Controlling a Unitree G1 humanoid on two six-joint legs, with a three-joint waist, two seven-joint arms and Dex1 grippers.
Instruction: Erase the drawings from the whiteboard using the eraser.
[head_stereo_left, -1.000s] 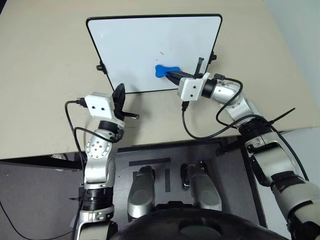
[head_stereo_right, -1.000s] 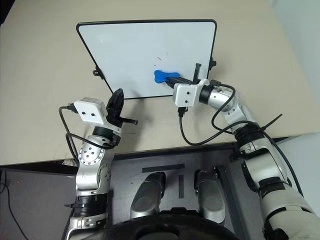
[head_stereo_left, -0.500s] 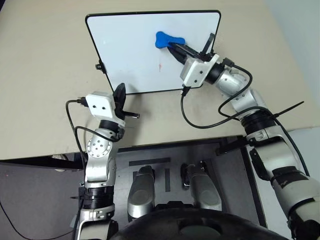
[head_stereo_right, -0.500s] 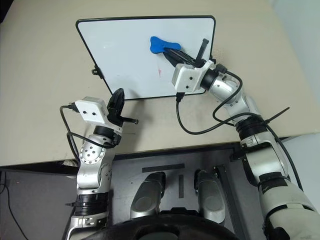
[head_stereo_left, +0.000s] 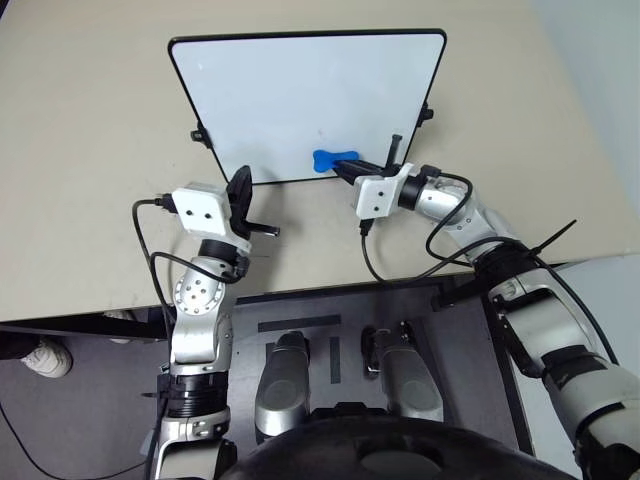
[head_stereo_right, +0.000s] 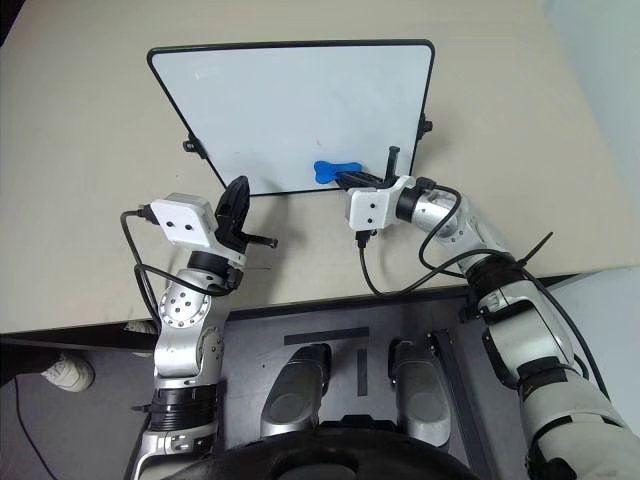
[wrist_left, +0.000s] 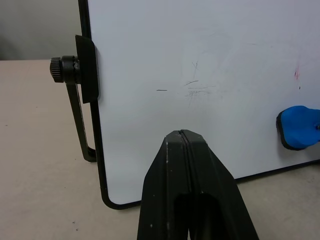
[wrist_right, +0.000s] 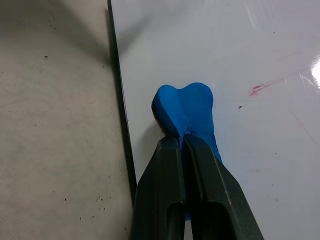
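Right wrist view puts the blue eraser (wrist_right: 186, 112) pinched between the right gripper (wrist_right: 183, 142)'s 2 black fingers, its widened end pressed flat on the whiteboard (wrist_right: 240, 55) just inside the black frame. A faint red smear of the drawings (wrist_right: 267, 86) lies on the white surface near the eraser, apart from it — thin and mostly rubbed out.

From the head cameras, the whiteboard (head_stereo_left: 300, 90) lies on the beige table (head_stereo_left: 90, 150), with small black clips at its side edges. The eraser (head_stereo_left: 333, 159) sits close to the board's near edge, toward the near right corner, and the right gripper (head_stereo_left: 352, 167) reaches it from the right, almost level with the board.

The left gripper (head_stereo_left: 239, 192) hovers over the table just off the board's near left corner, touching nothing. Left wrist view shows its fingers (wrist_left: 170, 200) pressed together with nothing between them, pointing at the board's corner; a clip (wrist_left: 82, 70) stands at the board's side edge there, and a few faint grey scratch marks (wrist_left: 192, 90) show on the white surface.
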